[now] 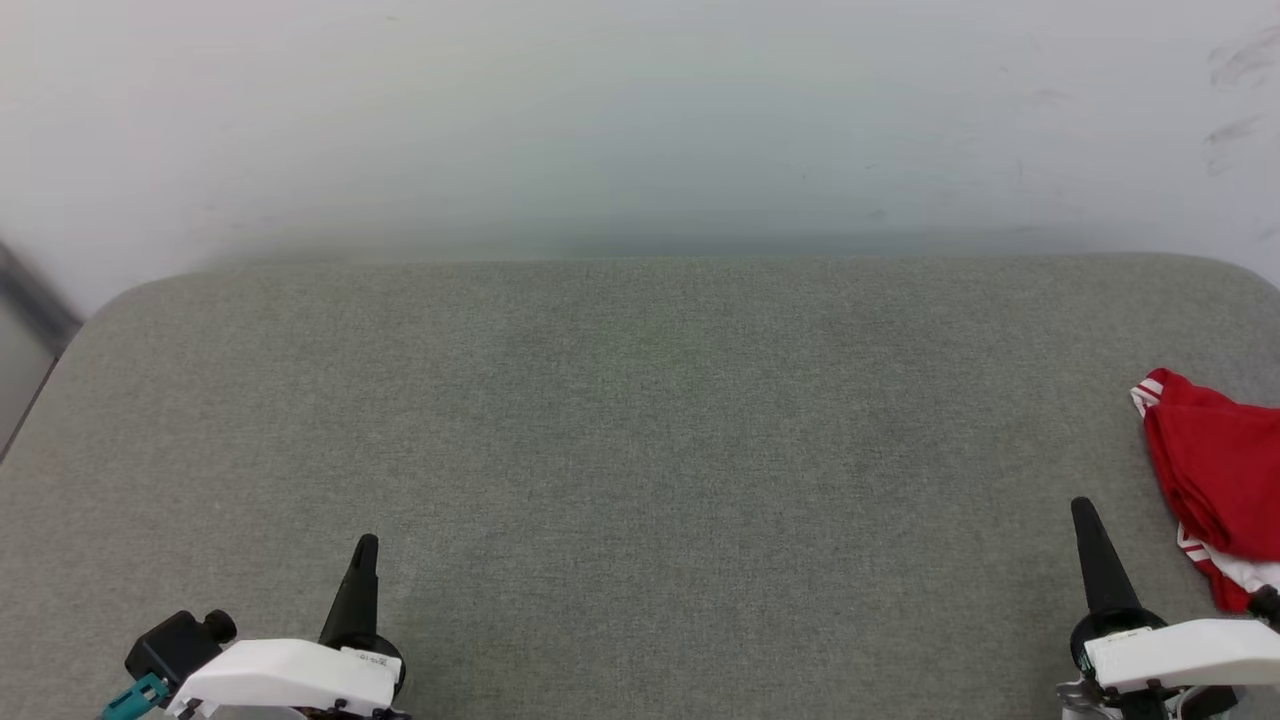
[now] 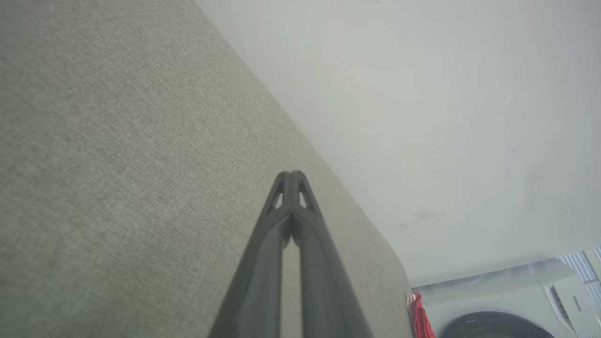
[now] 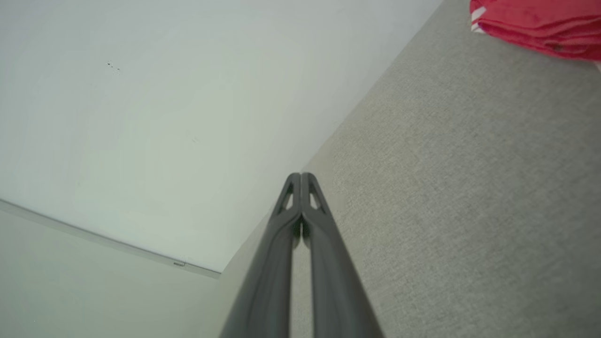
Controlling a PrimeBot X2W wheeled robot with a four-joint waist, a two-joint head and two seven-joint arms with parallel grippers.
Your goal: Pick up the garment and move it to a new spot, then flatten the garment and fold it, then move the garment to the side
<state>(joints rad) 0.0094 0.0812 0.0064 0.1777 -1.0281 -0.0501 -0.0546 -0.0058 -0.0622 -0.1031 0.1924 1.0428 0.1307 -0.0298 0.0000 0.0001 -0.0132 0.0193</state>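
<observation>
Your shirt (image 1: pixel 1215 480) lies at the far right of the grey padded bench (image 1: pixel 640 420), partly cut off by the edge of the head view. You can see red cloth with a strip of red-and-white trim at its far corner and another at its near end. The part in view runs mostly away from the robot, with its near end closest to the right arm.

The right gripper (image 1: pixel 1082 510) is by far the nearer of the 2. The shirt sits just to its right and a little ahead of its tip. In the right wrist view the shirt shows in the upper right corner as several layers of red cloth lying on top of each other. The left gripper (image 1: pixel 366 545) is well apart from it, with the whole width of the bench between them.

Both grippers have their fingers pressed together with nothing between them, and each points forward over bare cloth.

This scene fits 2 stages. The shirt could be a loose heap waiting to be carried to the middle, or a folded stack already moved to the side. The layers hint at folds, but too little of the shirt is in view for you to tell. If a reach is called for, it would fall to the right arm, swinging outward to the right.
</observation>
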